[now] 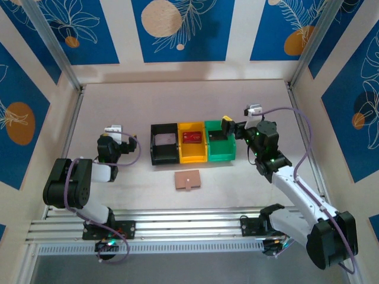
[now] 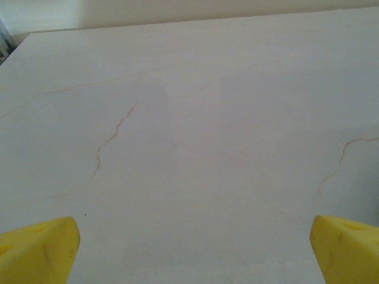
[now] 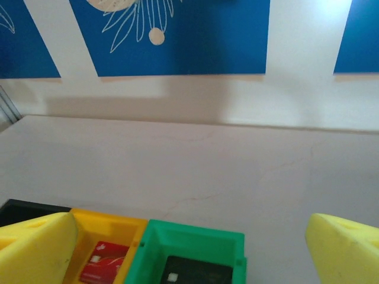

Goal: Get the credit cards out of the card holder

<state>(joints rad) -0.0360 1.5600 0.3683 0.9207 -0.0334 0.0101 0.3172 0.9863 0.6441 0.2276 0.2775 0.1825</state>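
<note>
Both arms have their jaws spread wide and nothing between them. The left gripper (image 2: 194, 231) hangs over bare table (image 1: 177, 100) on its own side, while the right gripper (image 3: 190, 223) moves high up near the green bin (image 1: 220, 156), looking out toward the wall. Neither touches anything, and only the left one is at rest.

Three bins stand side by side mid-table, apparently for sorting. The black bin (image 1: 155, 147) holds a pale flat piece (image 1: 166, 139), the yellow bin (image 1: 192, 156) a red card (image 1: 190, 137), and the green one a dark card (image 3: 195, 272).

Just in front of the yellow bin, between the arms, lies the card holder (image 1: 188, 180), flat and folded shut. Whether cards remain inside cannot be told.
</note>
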